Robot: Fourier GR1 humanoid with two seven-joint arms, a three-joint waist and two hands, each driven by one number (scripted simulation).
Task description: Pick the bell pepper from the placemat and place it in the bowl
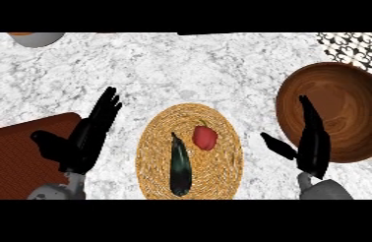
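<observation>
A small red bell pepper [205, 137] lies on the round woven straw placemat [218, 172], right of its middle. A long dark green vegetable [178, 165] lies beside it on the mat, to the pepper's left. The brown wooden bowl [340, 108] stands at the right edge of the counter and holds nothing visible. My right hand [312, 142] is open with straight fingers, between the mat and the bowl, partly in front of the bowl's left rim. My left hand [85, 135] is open too, left of the mat, fingers pointing away from me.
A reddish-brown board [29, 137] lies under my left hand at the left edge. A grey dish [35, 38] sits at the far left corner. A patterned black-and-white object [349, 44] shows at the far right corner.
</observation>
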